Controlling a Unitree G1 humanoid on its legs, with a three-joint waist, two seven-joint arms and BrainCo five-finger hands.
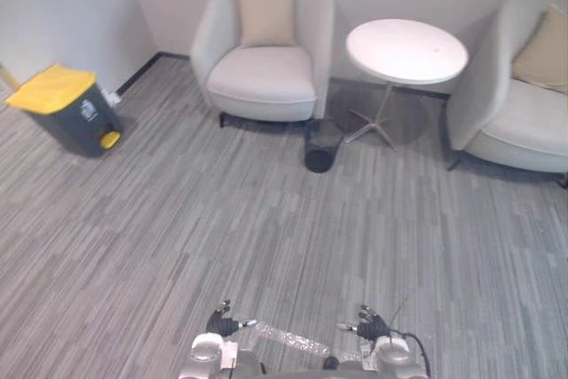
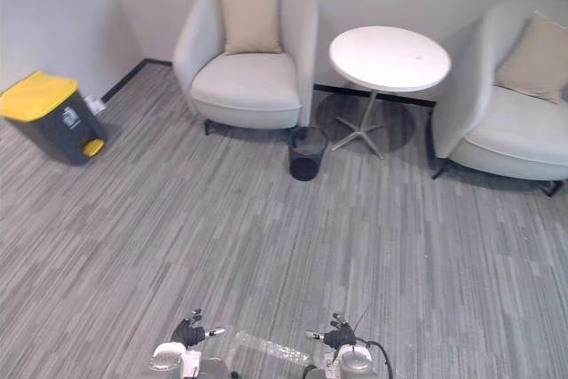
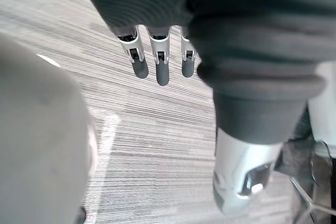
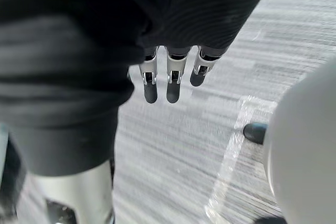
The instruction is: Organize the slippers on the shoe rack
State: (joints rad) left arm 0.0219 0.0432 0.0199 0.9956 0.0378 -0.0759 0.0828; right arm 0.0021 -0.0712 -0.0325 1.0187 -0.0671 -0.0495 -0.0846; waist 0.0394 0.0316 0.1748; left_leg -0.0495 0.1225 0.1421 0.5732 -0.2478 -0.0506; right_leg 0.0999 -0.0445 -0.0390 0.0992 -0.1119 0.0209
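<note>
— Counting furniture: two armchairs (image 1: 266, 51) (image 1: 519, 95), one round table (image 1: 406, 51), one yellow-lidded bin (image 1: 62, 108), one black basket (image 1: 319, 159).
— Hands?
— Left hand (image 3: 157, 59) and right hand (image 4: 168, 80) hang near, fingers straight, empty.

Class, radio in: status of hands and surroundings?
Left hand open, right hand open, both holding nothing. Ahead: armchair, round table, small black bin.

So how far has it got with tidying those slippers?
These views can't settle it. They show grey floor, two armchairs, a round table, a small black bin and a yellow-lidded bin. The left hand and right hand hang open, holding nothing. This fits either before or after the tidying.
</note>
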